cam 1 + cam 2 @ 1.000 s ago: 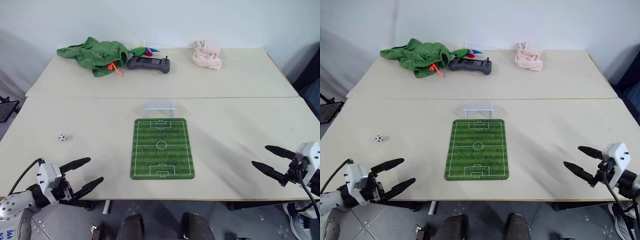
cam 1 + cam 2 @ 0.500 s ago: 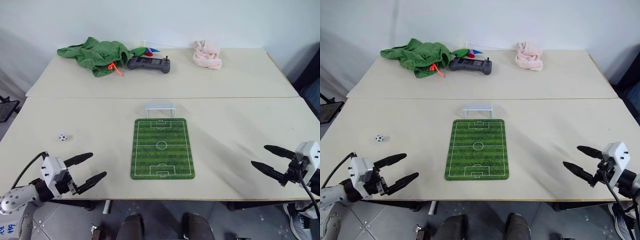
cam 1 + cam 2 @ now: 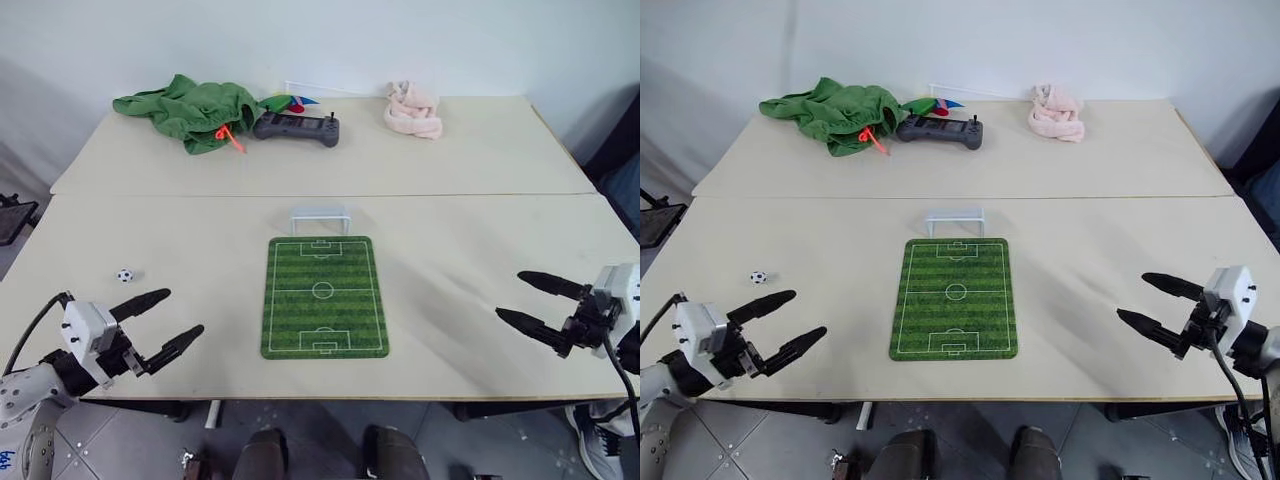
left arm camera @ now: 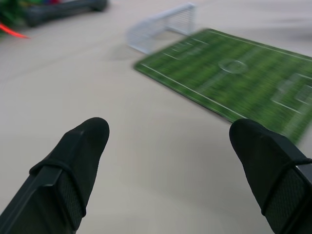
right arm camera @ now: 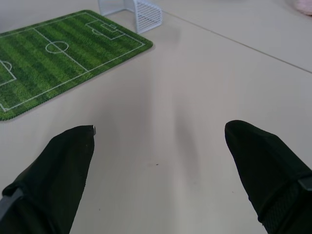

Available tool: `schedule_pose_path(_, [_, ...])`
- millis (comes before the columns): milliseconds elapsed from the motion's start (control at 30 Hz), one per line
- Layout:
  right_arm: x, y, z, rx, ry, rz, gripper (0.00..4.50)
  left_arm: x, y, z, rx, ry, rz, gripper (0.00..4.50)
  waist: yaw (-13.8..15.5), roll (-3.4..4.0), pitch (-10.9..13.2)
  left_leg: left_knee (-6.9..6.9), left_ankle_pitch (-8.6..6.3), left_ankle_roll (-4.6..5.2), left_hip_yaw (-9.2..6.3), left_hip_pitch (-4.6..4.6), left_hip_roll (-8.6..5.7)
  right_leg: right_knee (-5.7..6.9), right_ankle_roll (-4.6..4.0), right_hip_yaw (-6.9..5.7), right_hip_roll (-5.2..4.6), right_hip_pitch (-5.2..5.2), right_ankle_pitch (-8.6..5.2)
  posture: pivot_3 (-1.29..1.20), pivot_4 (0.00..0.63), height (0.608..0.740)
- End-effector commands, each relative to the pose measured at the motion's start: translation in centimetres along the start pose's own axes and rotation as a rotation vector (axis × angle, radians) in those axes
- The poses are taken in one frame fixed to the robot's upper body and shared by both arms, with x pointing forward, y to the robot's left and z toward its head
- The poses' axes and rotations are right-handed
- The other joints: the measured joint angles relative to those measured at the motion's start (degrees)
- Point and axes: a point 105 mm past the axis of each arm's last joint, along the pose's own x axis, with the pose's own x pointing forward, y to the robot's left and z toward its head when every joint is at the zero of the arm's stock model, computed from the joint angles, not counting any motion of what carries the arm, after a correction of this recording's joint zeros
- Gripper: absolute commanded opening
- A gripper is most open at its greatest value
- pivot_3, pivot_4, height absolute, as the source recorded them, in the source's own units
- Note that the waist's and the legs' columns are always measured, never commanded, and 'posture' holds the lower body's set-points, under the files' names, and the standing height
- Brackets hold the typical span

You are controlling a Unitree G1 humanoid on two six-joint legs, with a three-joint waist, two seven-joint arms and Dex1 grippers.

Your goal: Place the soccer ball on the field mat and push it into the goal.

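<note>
No readable text, label, brand or number stands on anything on the table.

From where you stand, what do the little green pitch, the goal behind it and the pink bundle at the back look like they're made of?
The field mat looks like thin printed rubber or foam: it lies dead flat, matte, with rounded corners. The goal seems to be white plastic with fine pale mesh netting. The pink bundle looks like soft towel-like cloth, judging by its crumpled folds.

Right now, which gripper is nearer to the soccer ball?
Left. The left gripper hovers just in front of the soccer ball; the right gripper is far across, beyond the field mat.
</note>
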Motion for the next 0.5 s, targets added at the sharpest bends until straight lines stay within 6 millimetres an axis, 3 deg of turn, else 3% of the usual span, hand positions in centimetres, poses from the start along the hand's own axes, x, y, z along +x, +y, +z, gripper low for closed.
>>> schedule_pose_path(33, [-0.3,-0.2,0.4,-0.023,-0.019,-0.016,4.5,0.0,1.3,1.8,0.026,-0.042,0.103,4.48,0.06,0.0,0.0,0.01,0.0,0.0,0.01,0.0,0.0,0.0,0.01,0.02,0.0,0.0,0.01,0.0,0.15,0.74])
schedule_pose_path(133, [-0.2,0.0,0.9,-0.032,-0.045,-0.003,4.5,0.1,4.2,1.9,-0.029,-0.03,0.28,4.48,0.06,0.0,0.0,0.06,-0.02,0.04,0.07,0.01,0.0,0.01,0.04,0.09,0.01,0.0,0.03,0.0,0.15,0.74])
schedule_pose_path(233, [-0.1,0.1,1.3,-0.032,-0.059,0.002,4.5,0.2,5.7,1.5,-0.082,-0.014,0.368,4.48,0.13,-0.02,0.01,0.09,-0.03,0.05,0.07,0.03,0.0,0.07,0.04,0.13,0.02,0.0,0.04,0.0,0.15,0.74])
schedule_pose_path(367, [0.0,0.1,1.4,-0.042,-0.048,-0.002,4.5,0.5,8.8,-0.4,-0.181,0.066,0.535,4.48,0.1,-0.04,0.03,0.07,-0.04,0.05,0.18,0.12,0.0,0.06,0.07,0.25,0.03,0.0,0.06,0.0,0.15,0.74])
schedule_pose_path(500, [-0.2,0.0,1.4,-0.045,-0.04,-0.006,4.5,0.9,10.3,-2.0,-0.213,0.135,0.613,4.48,-0.02,-0.09,0.04,0.07,-0.05,0.04,0.23,0.17,0.0,0.09,0.07,0.33,0.04,0.0,0.06,0.0,0.15,0.74])
